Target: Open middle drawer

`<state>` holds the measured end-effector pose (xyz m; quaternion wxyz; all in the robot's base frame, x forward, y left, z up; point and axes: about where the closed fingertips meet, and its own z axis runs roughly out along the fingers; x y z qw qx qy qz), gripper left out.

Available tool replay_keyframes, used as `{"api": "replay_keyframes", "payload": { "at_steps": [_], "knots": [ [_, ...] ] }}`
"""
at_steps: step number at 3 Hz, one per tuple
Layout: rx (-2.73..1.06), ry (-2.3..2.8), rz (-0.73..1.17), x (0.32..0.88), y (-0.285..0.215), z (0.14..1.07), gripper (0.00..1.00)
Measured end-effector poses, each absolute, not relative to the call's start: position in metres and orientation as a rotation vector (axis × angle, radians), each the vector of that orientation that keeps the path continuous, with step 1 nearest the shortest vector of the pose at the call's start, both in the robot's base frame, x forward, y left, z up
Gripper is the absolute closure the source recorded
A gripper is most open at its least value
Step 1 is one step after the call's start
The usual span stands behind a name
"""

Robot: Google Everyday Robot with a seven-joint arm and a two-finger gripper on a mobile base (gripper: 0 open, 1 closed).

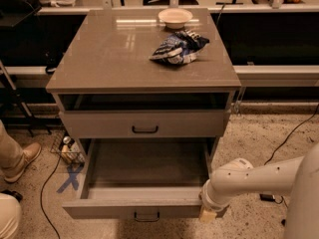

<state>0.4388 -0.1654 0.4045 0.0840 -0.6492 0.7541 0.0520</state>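
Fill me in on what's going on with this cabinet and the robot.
The robot's arm reaches in from the right, and its gripper is at the right front corner of the middle drawer. That drawer stands pulled far out, its grey inside bare and its small black handle facing the camera. The drawer above it sits much further back. On the cabinet top lie a bowl and a blue-and-white bag.
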Motion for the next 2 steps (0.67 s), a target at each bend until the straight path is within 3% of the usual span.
{"api": "replay_keyframes", "payload": {
  "at_steps": [1, 2],
  "knots": [
    [-1.882, 2.218, 0.118, 0.438, -0.180, 0.431, 0.00],
    [-1.790, 2.177, 0.042, 0.440, -0.212, 0.476, 0.00]
  ]
}}
